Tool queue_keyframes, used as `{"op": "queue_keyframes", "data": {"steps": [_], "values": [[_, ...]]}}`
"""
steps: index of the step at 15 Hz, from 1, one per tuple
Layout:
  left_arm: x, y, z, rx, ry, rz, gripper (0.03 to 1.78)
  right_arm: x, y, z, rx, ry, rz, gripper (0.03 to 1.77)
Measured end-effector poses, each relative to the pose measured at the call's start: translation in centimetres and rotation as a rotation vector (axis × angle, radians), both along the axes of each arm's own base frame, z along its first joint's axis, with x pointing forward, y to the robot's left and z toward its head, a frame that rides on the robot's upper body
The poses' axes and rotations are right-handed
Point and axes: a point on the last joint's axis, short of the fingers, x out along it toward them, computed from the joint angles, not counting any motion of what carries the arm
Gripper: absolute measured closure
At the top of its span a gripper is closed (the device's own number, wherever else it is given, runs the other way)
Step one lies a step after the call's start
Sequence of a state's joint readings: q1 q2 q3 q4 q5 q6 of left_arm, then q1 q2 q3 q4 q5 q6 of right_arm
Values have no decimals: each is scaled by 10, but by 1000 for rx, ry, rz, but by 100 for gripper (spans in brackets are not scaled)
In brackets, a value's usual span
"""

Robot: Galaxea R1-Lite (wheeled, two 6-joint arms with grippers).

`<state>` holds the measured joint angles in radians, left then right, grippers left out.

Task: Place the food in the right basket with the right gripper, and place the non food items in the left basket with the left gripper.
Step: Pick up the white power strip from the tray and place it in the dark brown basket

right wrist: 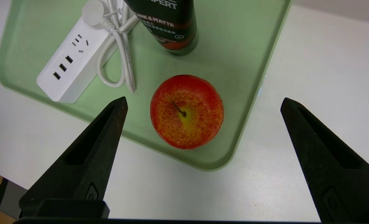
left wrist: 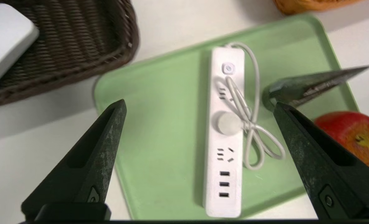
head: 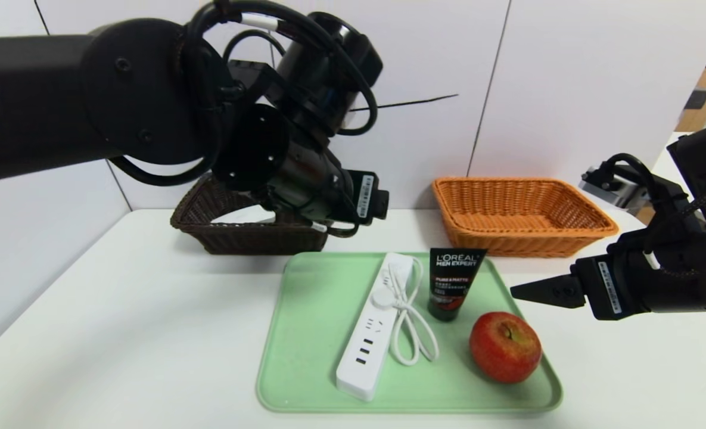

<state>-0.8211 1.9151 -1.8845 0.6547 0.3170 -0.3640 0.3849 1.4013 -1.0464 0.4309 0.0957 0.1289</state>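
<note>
On a green tray [head: 311, 333] lie a white power strip [head: 373, 325] with its coiled cord, a black L'Oreal tube [head: 454, 283] standing on its cap, and a red apple [head: 504, 347]. My left gripper [left wrist: 199, 102] hangs open and empty high above the tray's back left, near the dark brown left basket [head: 239, 235]. A white item [left wrist: 3, 40] lies in that basket. My right gripper [head: 525, 292] is open and empty, off the tray's right edge, a little above and beside the apple [right wrist: 186, 111]. The orange right basket [head: 522, 215] holds nothing I can see.
Both baskets stand at the back of the white table [head: 120, 333], against the wall. The tray sits mid-table between them. The left arm's bulk hides part of the brown basket in the head view.
</note>
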Motion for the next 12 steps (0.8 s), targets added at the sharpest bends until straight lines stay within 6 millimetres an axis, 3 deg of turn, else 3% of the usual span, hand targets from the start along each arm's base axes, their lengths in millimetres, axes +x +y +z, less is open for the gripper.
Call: {"op": "queue_keyframes", "data": {"steps": [7,12], "values": [[-3,-22,-58,161,125,-52,12,-4,-8,2,3,-9,-28,10],[5,-31,-83,214,183,-50,12,-4,-11,1,3,-6,-40,10]]}}
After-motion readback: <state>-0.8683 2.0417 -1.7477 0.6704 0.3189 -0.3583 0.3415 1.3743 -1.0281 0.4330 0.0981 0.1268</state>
